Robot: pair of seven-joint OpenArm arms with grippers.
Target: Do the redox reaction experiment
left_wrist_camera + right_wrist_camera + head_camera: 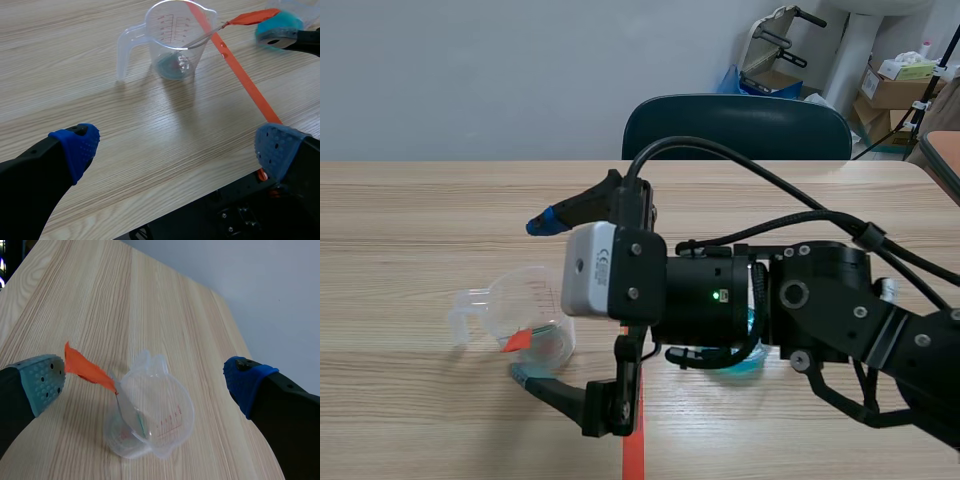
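Right arm (820,310) comes in from right, past middle, low over wooden counter (420,210). Jaws wide apart: blue-padded finger (545,222) up, other finger down by counter. Clear measuring cup (525,305) upright between fingertips, orange-red tab of a metal plate at its wall. Teal object (748,362) mostly hidden under arm. Dark chair (735,125) behind counter.

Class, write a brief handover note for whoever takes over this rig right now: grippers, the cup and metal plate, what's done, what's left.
Left gripper: open, empty, measuring cup ahead of it, apart.
Right gripper: open, one finger either side of the cup; metal plate not gripped.
Cup: upright on the table, a little bluish liquid inside, metal plate leaning in it, orange handle out.
To do: probably grip the metal plate and stir; how far the reaction has got can't be judged.
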